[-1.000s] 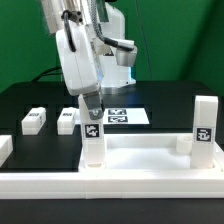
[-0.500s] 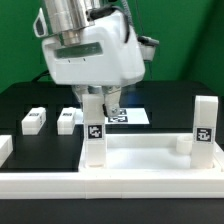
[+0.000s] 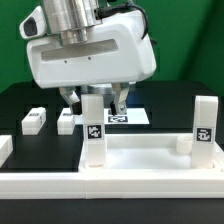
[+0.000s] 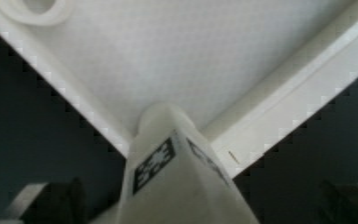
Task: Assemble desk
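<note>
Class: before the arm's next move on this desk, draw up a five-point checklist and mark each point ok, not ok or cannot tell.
1. The gripper straddles the standing leg under it, a finger on each side: ok.
2. Jaws open, clear of that leg in the wrist view: ok.
3. Standing leg upright on the desk top: ok.
4. Standing leg fully seated in the desk top: cannot tell.
5. Two loose legs lie on the table, apart from the gripper: ok.

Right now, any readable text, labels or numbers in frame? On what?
No words, brands or numbers readable anywhere.
Only black-and-white square tags, patterns not text, on: middle upright leg, right-hand upright leg, marker board.
Marks on lying leg and second lying leg: too small.
</note>
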Controlling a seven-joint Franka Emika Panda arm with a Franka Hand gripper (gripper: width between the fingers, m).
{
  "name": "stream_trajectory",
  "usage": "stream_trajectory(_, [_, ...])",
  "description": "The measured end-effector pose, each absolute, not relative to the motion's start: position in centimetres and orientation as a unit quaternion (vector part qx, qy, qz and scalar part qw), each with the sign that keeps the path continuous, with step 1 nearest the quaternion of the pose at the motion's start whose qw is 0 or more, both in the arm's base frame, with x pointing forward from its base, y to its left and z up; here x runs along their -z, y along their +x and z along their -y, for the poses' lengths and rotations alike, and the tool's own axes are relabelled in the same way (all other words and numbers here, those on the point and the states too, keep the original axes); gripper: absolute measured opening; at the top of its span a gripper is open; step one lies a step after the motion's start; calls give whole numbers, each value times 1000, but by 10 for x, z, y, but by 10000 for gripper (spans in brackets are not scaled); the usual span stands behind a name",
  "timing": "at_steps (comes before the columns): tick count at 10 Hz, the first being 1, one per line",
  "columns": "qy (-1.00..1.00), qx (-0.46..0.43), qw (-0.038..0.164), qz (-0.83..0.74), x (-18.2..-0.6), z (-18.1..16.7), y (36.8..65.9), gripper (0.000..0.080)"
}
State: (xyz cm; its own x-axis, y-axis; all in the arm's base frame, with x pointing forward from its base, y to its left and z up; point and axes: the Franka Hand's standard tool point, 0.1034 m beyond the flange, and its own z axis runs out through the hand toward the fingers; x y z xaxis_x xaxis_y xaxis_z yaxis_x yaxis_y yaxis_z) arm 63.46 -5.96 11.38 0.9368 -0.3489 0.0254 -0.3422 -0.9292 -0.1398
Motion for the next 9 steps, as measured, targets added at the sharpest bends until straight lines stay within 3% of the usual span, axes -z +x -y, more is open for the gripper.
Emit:
stream_trajectory(1, [-995, 36, 53, -78, -114, 62, 637, 649])
stream_trajectory(3, [-994, 36, 53, -89, -113, 62, 636, 649])
stream_trajectory(4, [-994, 36, 53, -88, -113, 63, 636, 513])
stream_trajectory(5, [-993, 35, 54, -102, -113, 62, 636, 513])
stream_trajectory(6, [-987, 33, 55, -148, -112, 62, 636, 317])
stream_trajectory(9, [-949, 20, 58, -310, -113, 62, 636, 289])
